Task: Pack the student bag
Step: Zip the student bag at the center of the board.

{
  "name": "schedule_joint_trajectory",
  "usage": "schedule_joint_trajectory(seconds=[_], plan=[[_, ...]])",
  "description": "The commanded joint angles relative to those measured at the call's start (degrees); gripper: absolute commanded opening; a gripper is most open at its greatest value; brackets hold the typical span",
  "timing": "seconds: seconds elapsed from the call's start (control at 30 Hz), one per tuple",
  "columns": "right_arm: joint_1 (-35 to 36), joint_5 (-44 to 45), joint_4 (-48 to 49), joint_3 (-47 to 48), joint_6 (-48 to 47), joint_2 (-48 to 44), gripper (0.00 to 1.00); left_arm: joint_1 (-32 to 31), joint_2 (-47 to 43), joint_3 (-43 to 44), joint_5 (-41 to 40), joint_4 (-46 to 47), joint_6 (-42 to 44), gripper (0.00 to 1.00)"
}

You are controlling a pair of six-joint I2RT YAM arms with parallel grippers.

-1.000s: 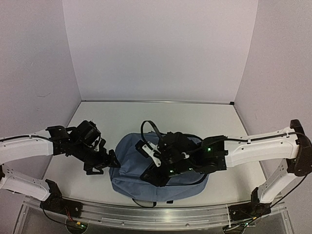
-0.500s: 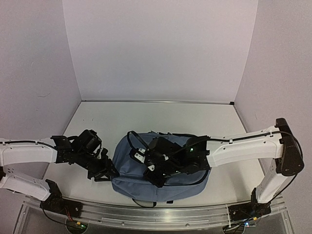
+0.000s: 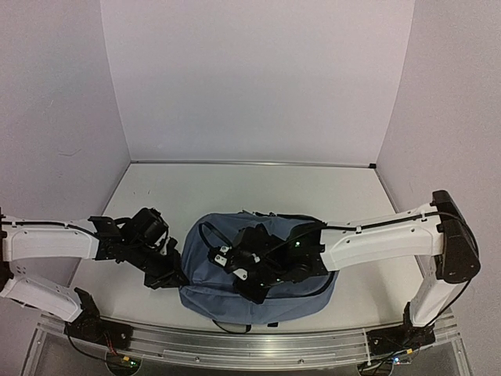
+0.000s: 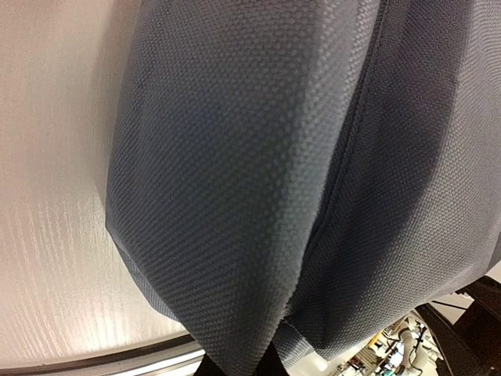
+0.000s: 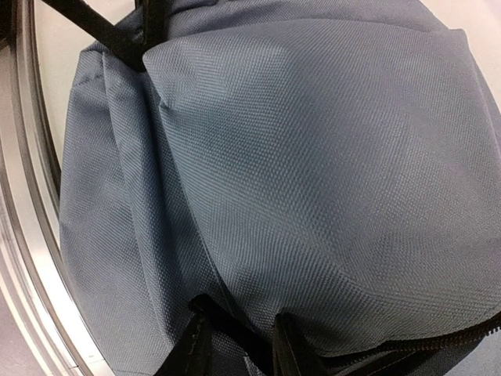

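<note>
The student bag (image 3: 270, 262), dusty blue with black straps, lies flat near the table's front edge between my arms. My left gripper (image 3: 175, 274) is at the bag's left edge. In the left wrist view it (image 4: 262, 365) is shut on a pinched fold of the blue fabric (image 4: 258, 172), which fills the frame. My right gripper (image 3: 235, 272) rests on top of the bag's left half. In the right wrist view its fingers (image 5: 188, 345) stand narrowly apart, pressed into the bag (image 5: 313, 157), with a fold of fabric and a black band between them.
The white table (image 3: 235, 192) stretches behind the bag to the back wall. A metal rail (image 3: 258, 341) runs along the front edge, close under the bag. The black fingers of my left gripper pinch the bag's corner in the right wrist view.
My left gripper moved in to the bag's left edge and shut on the fabric. My right arm shifted left across the bag's top, its jaws narrowing. The black top loop dropped lower.
</note>
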Motion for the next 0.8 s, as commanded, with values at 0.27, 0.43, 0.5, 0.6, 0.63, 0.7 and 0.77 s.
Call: schedule_joint_trajectory(seconds=[0.27,0.43,0.5,0.6,0.63,0.7,0.77], plan=[[2.02,2.33,-1.90,2.00,-1.23,2.52,0.35,1.23,0.29,4.68,-3.80,-2.94,3.07,0.00],[2.02,6.27,-1.08,2.81,-1.04,3.91,0.27,1.44,-0.03,4.86,-4.17,-3.17,3.38,0.00],[2.02,9.12,0.46,2.74,-0.04,3.86,0.17,1.70,0.11,5.15,-4.35,-3.16,3.73,0.00],[2.02,12.34,3.30,2.54,2.31,2.24,0.04,2.03,0.52,5.77,-4.72,-3.09,4.30,0.00],[2.02,12.08,3.96,2.89,3.40,1.53,0.02,2.11,0.77,6.05,-5.00,-3.18,4.51,0.00],[2.02,10.51,5.40,3.65,5.40,0.02,0.00,2.17,1.15,6.70,-5.62,-3.68,5.16,0.00],[2.00,9.51,6.79,4.43,7.80,-1.03,0.00,2.18,1.45,7.30,-6.50,-4.20,5.98,0.00]])
